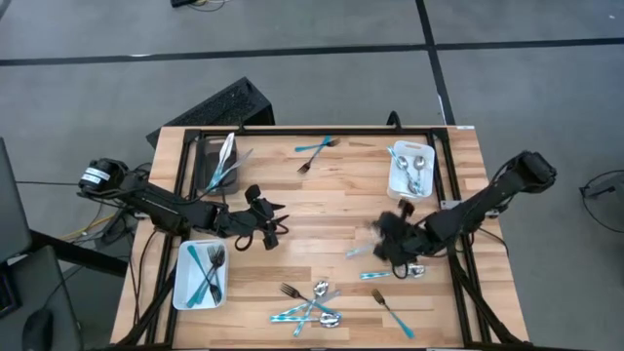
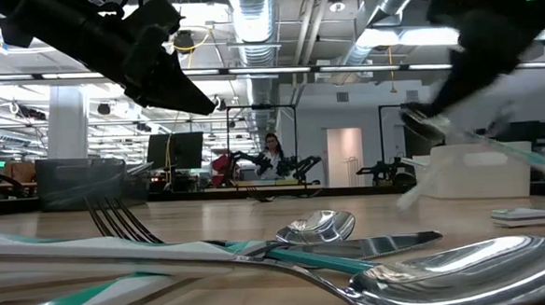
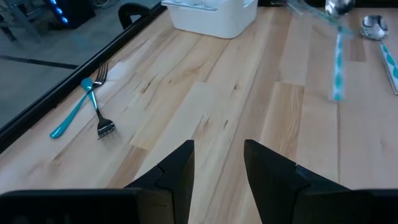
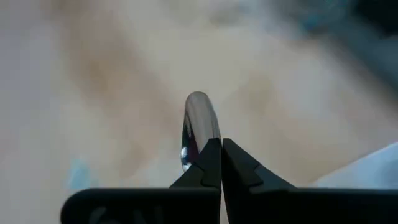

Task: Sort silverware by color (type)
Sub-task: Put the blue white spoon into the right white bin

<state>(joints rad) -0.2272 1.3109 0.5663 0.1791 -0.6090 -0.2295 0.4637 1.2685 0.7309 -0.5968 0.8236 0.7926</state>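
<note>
My right gripper (image 1: 383, 242) hangs over the table's right half and is shut on a spoon with a shiny bowl (image 4: 199, 124). A blurred teal streak (image 1: 359, 252) beside it looks like the spoon's handle. My left gripper (image 1: 276, 222) is open and empty above the table's middle left, also in its wrist view (image 3: 217, 146). Loose silverware lies in a pile (image 1: 312, 304) at the near edge. Two teal forks lie at the far edge, also in the left wrist view (image 3: 93, 102). My right gripper pinches the spoon between its two shut fingers, just behind the bowl (image 4: 205, 146). The bowl sticks out past the fingertips. The rest of the spoon is hidden under the gripper in the wrist view. The spoon is lifted clear of the table.
A white bin (image 1: 411, 171) with silver spoons stands at the far right. A dark bin (image 1: 219, 161) with silver pieces stands at the far left. A white bin (image 1: 202, 275) with teal forks stands at the near left. A spoon (image 1: 414, 270) and a teal-handled fork (image 1: 392, 314) lie near the right gripper.
</note>
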